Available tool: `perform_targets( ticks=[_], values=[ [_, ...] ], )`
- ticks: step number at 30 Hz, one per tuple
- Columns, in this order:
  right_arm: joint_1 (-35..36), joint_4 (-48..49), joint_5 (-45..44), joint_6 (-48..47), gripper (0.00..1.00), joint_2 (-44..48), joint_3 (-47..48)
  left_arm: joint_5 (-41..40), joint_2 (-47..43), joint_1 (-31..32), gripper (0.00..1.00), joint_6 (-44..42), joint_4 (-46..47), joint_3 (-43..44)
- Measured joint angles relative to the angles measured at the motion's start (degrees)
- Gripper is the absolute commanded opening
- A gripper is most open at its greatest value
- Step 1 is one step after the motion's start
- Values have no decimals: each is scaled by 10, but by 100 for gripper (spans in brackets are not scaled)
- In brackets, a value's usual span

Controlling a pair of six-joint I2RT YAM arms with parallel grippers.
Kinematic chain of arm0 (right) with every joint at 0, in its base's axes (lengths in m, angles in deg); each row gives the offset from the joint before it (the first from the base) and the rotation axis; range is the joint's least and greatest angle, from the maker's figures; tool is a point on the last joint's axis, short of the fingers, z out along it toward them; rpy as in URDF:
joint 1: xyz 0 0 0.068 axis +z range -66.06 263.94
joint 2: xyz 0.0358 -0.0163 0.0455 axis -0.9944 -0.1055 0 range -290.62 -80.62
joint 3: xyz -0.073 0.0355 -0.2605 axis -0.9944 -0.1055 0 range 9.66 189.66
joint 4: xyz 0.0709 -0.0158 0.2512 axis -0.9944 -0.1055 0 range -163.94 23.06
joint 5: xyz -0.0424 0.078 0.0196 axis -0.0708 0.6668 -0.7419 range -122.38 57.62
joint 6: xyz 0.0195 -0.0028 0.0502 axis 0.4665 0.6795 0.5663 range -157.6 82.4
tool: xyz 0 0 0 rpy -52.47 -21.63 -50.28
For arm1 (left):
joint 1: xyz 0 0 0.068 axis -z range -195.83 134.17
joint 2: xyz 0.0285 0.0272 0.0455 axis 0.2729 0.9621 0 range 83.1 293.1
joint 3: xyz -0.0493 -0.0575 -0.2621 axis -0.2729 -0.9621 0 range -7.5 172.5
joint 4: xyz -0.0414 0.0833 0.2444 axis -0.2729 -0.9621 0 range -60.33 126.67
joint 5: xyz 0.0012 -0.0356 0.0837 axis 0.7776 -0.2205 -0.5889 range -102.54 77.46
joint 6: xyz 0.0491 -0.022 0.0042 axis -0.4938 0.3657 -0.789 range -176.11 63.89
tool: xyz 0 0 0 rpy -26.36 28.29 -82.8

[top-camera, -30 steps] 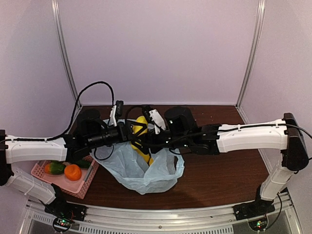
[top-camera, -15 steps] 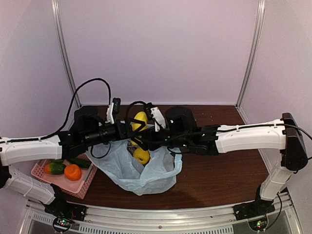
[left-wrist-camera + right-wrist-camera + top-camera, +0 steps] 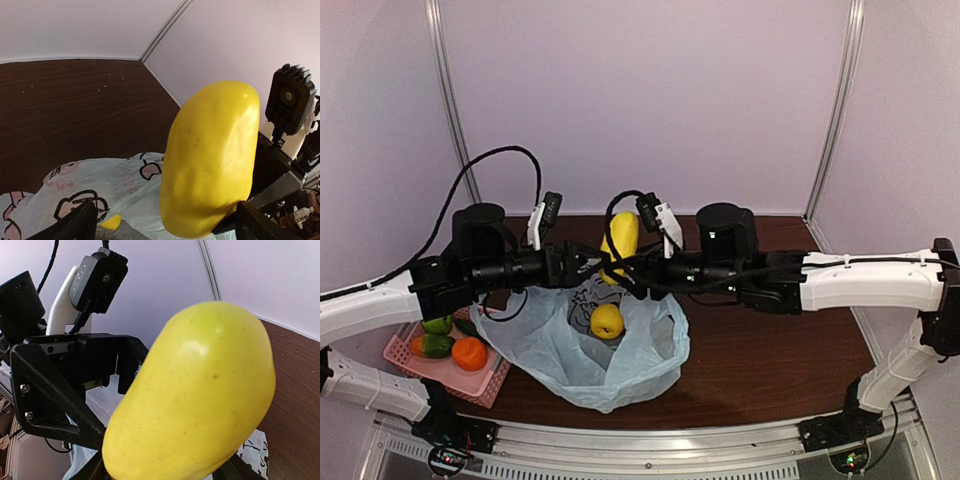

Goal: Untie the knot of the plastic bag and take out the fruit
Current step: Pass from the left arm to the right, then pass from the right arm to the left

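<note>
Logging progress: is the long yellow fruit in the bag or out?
Out: the long yellow fruit is held by the right gripper in the air above the plastic bag, clear of its open mouth.

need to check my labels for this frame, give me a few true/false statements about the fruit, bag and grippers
1. The right gripper holds the long yellow fruit above the plastic bag. True.
2. The left gripper is shut on the plastic bag. False: it is open beside that fruit.
3. The plastic bag is empty. False: a round yellow fruit lies inside.
4. An orange fruit sits in the pink basket. True.
5. The pink basket stands by the right arm. False: it is on the left arm's side.
</note>
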Motion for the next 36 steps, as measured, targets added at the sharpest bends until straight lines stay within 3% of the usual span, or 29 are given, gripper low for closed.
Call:
perform_targets(
  ticks=[9,17,27,36],
  values=[
    [-1,12,75,-18,41,27,-19,98,11,0,98,2,51,2],
    [1,17,126,-20,41,25,-19,134,28,0,96,15,96,3],
    [7,15,151,-28,42,15,-19,147,33,0,61,38,134,3],
    [7,16,141,-31,75,16,-20,148,34,0,52,39,136,3]
  ],
)
